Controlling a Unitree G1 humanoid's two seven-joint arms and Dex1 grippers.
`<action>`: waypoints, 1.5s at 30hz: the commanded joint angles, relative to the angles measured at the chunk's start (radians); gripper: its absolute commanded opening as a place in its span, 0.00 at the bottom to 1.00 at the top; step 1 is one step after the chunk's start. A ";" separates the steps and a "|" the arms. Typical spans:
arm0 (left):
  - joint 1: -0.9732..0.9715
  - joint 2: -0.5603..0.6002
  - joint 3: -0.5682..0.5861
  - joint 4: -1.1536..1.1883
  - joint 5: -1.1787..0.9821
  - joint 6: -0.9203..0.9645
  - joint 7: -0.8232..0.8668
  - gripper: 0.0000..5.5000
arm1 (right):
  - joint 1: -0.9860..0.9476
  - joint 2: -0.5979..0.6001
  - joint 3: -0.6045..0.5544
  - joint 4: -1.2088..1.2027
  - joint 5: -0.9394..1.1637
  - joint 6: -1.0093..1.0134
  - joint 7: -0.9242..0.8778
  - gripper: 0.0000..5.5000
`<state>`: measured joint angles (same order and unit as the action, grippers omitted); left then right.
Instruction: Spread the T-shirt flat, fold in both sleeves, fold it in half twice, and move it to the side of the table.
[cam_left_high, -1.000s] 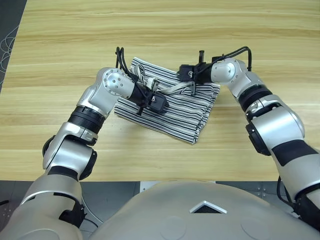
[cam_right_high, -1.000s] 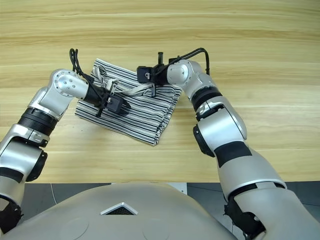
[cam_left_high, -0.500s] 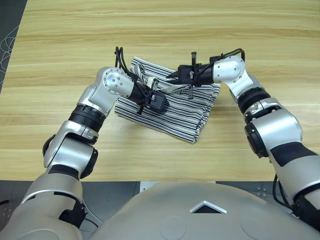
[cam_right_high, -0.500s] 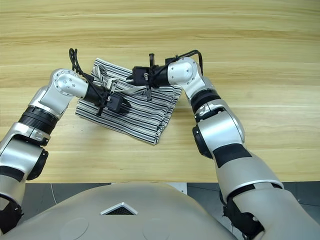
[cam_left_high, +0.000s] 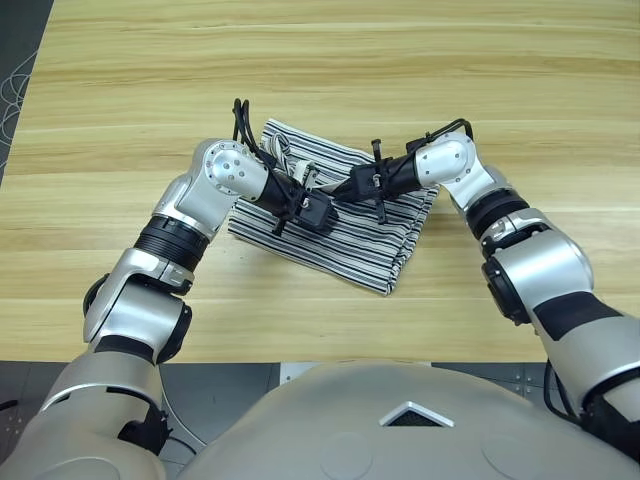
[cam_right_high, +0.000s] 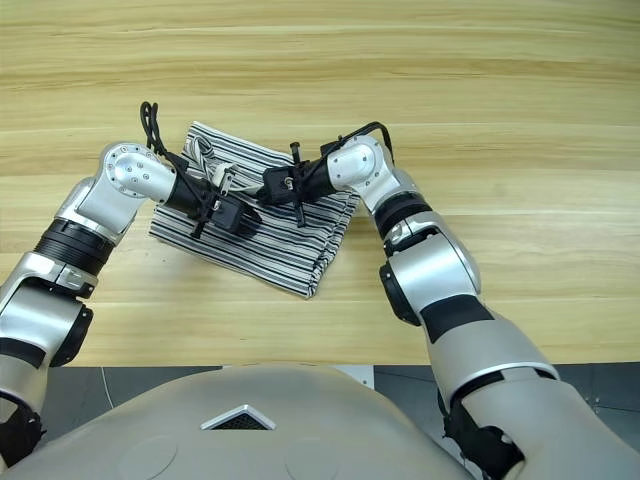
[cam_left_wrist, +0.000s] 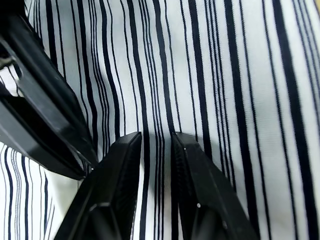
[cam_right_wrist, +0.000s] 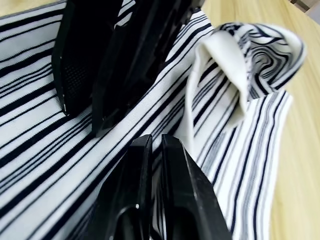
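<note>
The striped T-shirt (cam_left_high: 372, 228) lies folded into a small rectangle on the wooden table (cam_left_high: 300, 60), with a loose bunched bit of cloth (cam_right_wrist: 250, 55) near its far left corner. My left gripper (cam_left_high: 318, 212) rests low on the middle of the shirt. In the left wrist view its fingers (cam_left_wrist: 120, 195) stand nearly together over flat striped cloth, with nothing pinched. My right gripper (cam_left_high: 347, 189) is shut and lies just beside the left one, tips down on the same cloth (cam_right_wrist: 60, 150). The two grippers almost touch.
Bare wood surrounds the shirt on every side, with wide room to the far side and to the right. The table's left edge (cam_left_high: 30, 80) borders a dark floor with cables.
My right gripper has slid toward me across the shirt, from near its far edge to right beside the left gripper. The left gripper has hardly moved.
</note>
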<state>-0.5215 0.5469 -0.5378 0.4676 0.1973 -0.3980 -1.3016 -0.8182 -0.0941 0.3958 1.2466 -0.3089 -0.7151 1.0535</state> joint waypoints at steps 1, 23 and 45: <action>0.002 0.001 -0.003 -0.011 -0.002 0.012 -0.011 0.22 | -0.040 0.028 0.008 0.008 -0.015 0.035 -0.003 0.06; -0.024 -0.002 0.029 -0.057 -0.032 0.042 -0.003 0.22 | -0.198 -0.052 0.015 0.103 -0.197 0.297 -0.703 0.06; -0.089 0.089 0.037 0.373 0.204 -0.054 0.288 0.22 | -0.091 -0.158 0.009 0.087 -0.182 0.223 -0.423 0.06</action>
<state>-0.5657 0.6958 -0.4496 0.6869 0.2940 -0.4372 -1.1325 -0.9232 -0.2479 0.4025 1.3387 -0.4888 -0.4863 0.5926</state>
